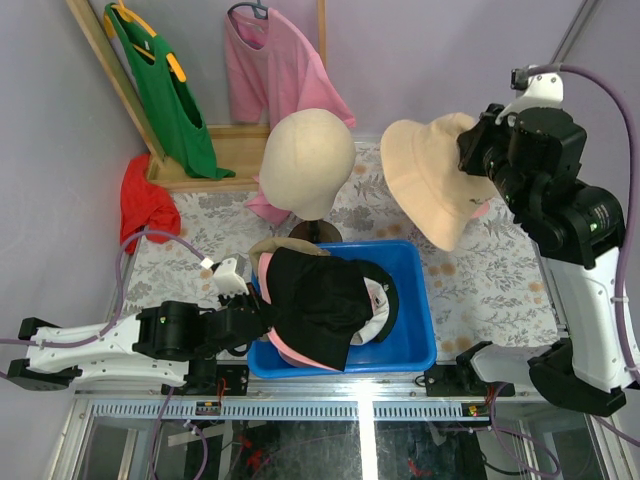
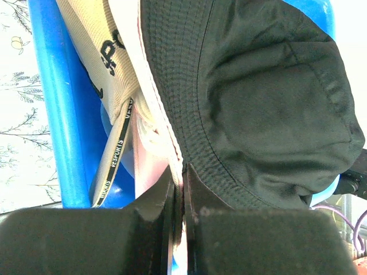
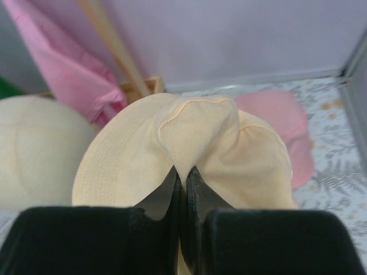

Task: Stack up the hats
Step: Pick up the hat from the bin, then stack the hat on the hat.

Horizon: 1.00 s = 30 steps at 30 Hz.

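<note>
right jaws: beige hat [image 1: 428, 185]; left jaws: dark hat [image 1: 315, 292]

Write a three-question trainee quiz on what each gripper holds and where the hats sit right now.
1. True or false: the right gripper is shut on the peach bucket hat.
2. Pick one: the dark hat lies A) in the blue bin, B) on the mannequin head, C) on a hanger.
3. Fill in: the left gripper pinches the dark hat by its ____.
Key: 1 true; 2 A; 3 brim.
</note>
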Each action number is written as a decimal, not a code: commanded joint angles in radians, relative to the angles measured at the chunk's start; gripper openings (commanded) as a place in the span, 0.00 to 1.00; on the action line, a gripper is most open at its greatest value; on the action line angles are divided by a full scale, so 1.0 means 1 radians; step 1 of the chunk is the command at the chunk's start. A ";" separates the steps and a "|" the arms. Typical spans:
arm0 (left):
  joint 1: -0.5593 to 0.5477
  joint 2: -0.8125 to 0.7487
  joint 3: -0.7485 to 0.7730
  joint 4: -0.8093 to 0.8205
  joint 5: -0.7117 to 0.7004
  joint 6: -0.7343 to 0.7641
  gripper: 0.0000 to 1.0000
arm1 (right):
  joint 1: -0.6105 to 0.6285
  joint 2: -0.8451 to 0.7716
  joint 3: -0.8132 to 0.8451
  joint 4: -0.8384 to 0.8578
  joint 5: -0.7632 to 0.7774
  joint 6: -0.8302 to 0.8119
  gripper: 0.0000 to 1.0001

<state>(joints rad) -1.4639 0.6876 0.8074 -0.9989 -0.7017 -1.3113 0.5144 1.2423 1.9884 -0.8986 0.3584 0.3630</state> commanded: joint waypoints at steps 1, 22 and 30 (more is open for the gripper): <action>0.004 -0.016 0.020 -0.045 0.004 0.012 0.00 | 0.003 0.057 0.117 0.084 0.244 -0.155 0.00; 0.004 0.000 0.025 -0.069 0.008 -0.009 0.00 | -0.400 0.314 -0.059 0.448 0.027 -0.284 0.00; 0.003 -0.008 0.009 -0.076 0.005 -0.049 0.00 | -0.402 0.477 -0.011 0.466 -0.039 -0.279 0.00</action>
<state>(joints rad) -1.4639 0.6853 0.8078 -1.0168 -0.6952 -1.3289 0.1135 1.6772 1.9266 -0.5121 0.3714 0.0860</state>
